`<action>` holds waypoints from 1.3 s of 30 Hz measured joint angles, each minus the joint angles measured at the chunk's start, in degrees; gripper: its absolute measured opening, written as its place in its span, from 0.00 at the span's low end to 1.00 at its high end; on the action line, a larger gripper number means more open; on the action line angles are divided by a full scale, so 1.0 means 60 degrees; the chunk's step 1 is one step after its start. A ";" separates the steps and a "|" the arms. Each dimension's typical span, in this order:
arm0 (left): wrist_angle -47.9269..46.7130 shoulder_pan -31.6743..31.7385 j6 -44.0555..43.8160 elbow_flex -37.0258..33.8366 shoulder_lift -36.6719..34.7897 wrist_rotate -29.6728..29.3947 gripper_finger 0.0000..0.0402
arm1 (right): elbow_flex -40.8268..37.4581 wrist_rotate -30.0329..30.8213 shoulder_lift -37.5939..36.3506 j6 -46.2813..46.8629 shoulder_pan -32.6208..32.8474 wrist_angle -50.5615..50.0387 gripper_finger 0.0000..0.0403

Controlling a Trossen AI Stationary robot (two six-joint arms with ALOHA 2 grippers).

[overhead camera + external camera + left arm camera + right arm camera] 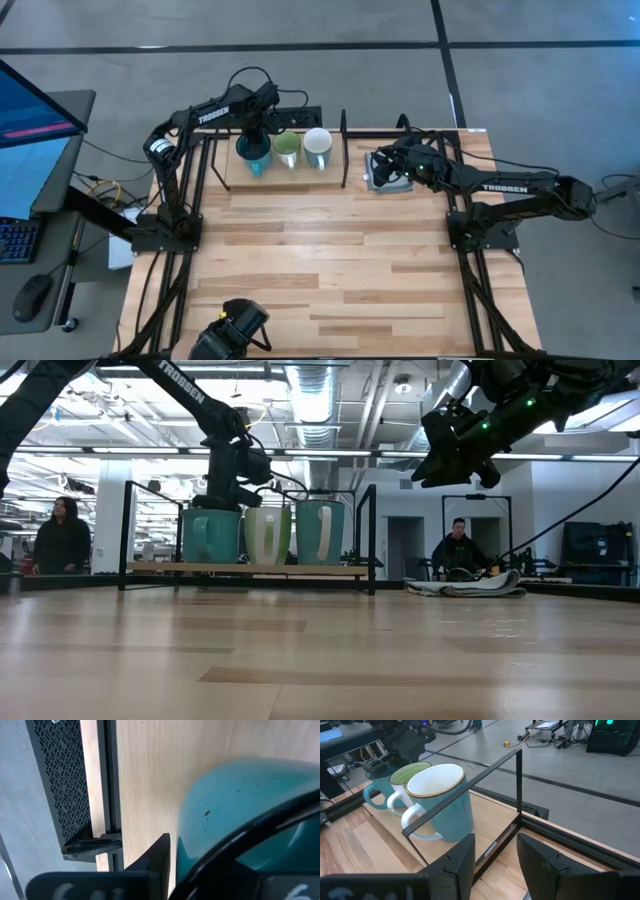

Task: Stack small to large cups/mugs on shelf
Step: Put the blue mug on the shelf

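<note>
Left gripper (pixel 254 143) clamped on the rim of the teal mug (pixel 253 154) at the shelf's (pixel 285 176) left end, beside the green mug (pixel 288 149) and the white-lined mug (pixel 318 146). Ease it flat before letting go, clear of the green mug. All three look empty. Right gripper (pixel 495 855) spread, empty, just beyond the shelf's right post

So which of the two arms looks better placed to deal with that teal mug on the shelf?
The left, probably. Its left gripper is already down at the teal mug on the shelf, a finger across its rim. The right gripper hangs open beyond the shelf's other end.
</note>
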 joint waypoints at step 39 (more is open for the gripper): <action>-0.0314 0.0004 -0.0351 0.0068 0.0004 0.0065 0.55 | 0.0000 -0.0001 -0.0001 0.0000 0.0001 0.0000 0.41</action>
